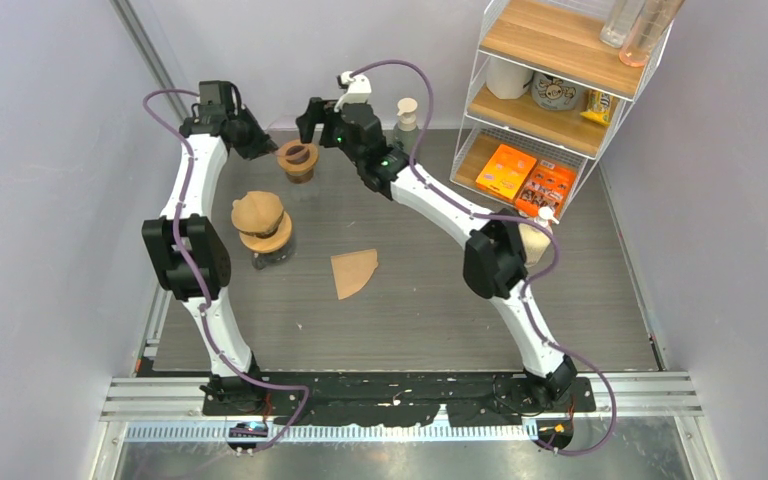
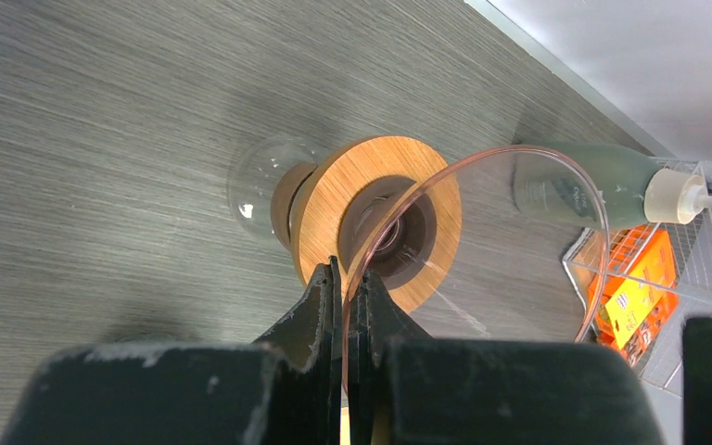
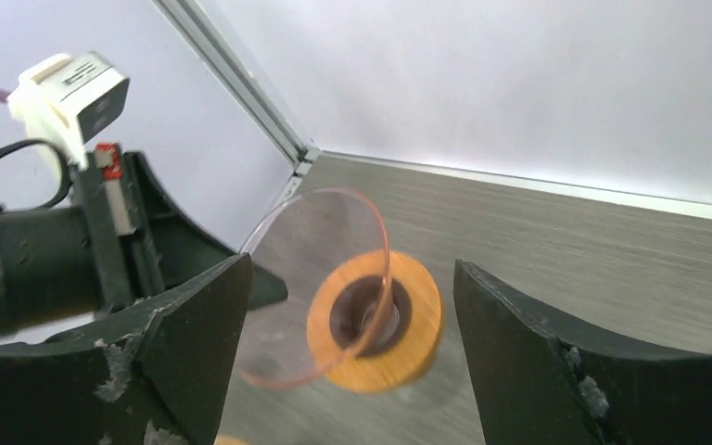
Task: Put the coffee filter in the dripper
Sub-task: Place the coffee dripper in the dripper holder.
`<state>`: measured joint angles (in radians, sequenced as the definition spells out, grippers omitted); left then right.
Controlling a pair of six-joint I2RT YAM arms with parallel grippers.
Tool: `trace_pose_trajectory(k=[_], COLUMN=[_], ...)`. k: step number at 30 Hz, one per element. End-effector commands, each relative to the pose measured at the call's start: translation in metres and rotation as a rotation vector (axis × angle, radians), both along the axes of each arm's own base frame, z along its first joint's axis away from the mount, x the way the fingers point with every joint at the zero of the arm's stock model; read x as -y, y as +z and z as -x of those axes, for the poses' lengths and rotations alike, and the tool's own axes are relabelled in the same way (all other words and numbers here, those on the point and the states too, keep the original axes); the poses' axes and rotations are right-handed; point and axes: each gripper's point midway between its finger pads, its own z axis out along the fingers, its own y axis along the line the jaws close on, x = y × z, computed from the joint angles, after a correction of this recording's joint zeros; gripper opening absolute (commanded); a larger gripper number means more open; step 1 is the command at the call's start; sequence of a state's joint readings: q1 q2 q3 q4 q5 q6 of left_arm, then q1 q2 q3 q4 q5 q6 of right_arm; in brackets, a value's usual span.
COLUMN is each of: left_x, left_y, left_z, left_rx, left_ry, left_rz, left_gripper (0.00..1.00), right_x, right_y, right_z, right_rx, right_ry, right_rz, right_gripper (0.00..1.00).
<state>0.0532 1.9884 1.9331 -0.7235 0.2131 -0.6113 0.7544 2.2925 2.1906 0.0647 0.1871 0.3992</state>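
**Top view.** The coffee filter (image 1: 353,272) lies flat on the table (image 1: 430,320), near the middle and well apart from the dripper (image 1: 298,158) at the far side. Both arms reach to the dripper. The left claw (image 1: 268,146) meets it from the left. The right claw (image 1: 312,118) hangs just beyond it and carries nothing. A wire shelf (image 1: 550,110) stands at the right.

**Left wrist view.** The left claw (image 2: 350,278) is clenched on the thin clear rim of the dripper (image 2: 380,218), 1 finger inside the cone and 1 outside. A pump bottle (image 2: 603,185) lies behind.

**Right wrist view.** The right claw (image 3: 352,278) stands spread wide, with the dripper (image 3: 371,320) in view between its 2 fingers, though neither finger touches it.

**Step in hand.** The dripper is steadied, but the filter is not yet fetched. The free claw should probably go to the filter and pinch 1 edge, since flat paper gives little to grip. It should then lower the filter point first into the cone's open mouth. The holding claw should stay level, because a tilt would shift the target.
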Motion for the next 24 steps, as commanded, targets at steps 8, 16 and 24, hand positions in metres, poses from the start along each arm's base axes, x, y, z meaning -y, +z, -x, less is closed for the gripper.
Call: trace_pose_trajectory(k=[8,16,24], left_x=[-0.008,-0.008,-0.009], left_y=[-0.037,-0.043,-0.049], left_z=[0.023,0.023,0.026], left_rx=[-0.135,-0.149,-0.188], left_ry=[-0.035,-0.048,-0.068], left_rz=[-0.121,-0.128,-0.136], left_gripper=[0.0,0.0,0.0], right_x=[-0.014,-0.029,-0.028], right_y=[0.012,-0.03,-0.076], right_z=[-0.034,-0.04,-0.031], right_rx=[0.084,0.075,-0.022], right_ry=[-0.091,-0.046,-0.009], right_rz=[-0.114,-0.04,0.072], right_gripper=[0.61,0.44,0.15])
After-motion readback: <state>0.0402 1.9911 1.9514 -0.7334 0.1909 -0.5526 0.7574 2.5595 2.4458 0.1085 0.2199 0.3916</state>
